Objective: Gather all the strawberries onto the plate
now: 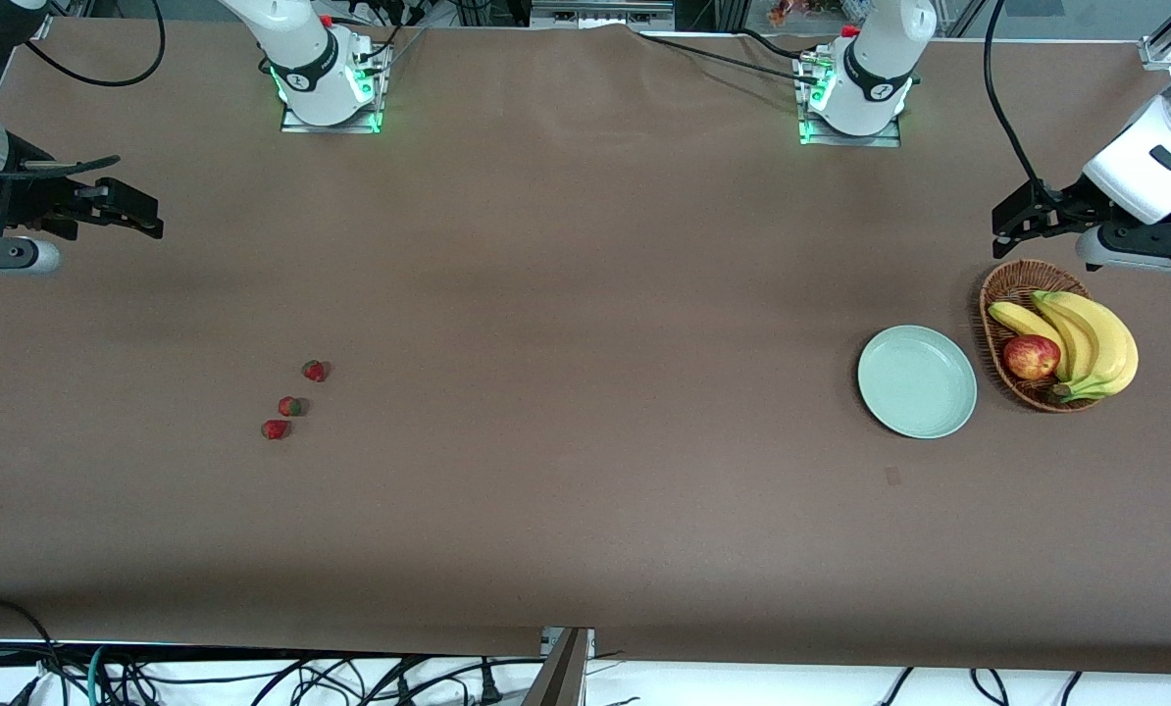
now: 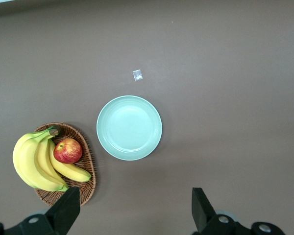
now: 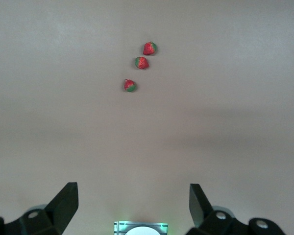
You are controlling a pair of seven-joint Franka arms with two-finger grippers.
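Three small red strawberries (image 1: 315, 371) (image 1: 290, 406) (image 1: 275, 429) lie close together in a short row on the brown table, toward the right arm's end. The right wrist view shows the same berries (image 3: 149, 48) (image 3: 141, 62) (image 3: 130, 85). The pale mint-green plate (image 1: 917, 380) (image 2: 129, 128) sits empty toward the left arm's end, beside the basket. My right gripper (image 1: 149, 218) (image 3: 132, 203) hangs open over bare table at its own end, holding nothing. My left gripper (image 1: 1003, 227) (image 2: 134, 208) hangs open over the table by the basket's rim, also holding nothing.
A woven wicker basket (image 1: 997, 294) (image 2: 90, 171) at the left arm's end holds a bunch of bananas (image 1: 1095, 338) (image 2: 32, 161) and a red-yellow apple (image 1: 1031, 356) (image 2: 67, 150). A tiny pale scrap (image 2: 137, 75) lies on the table near the plate.
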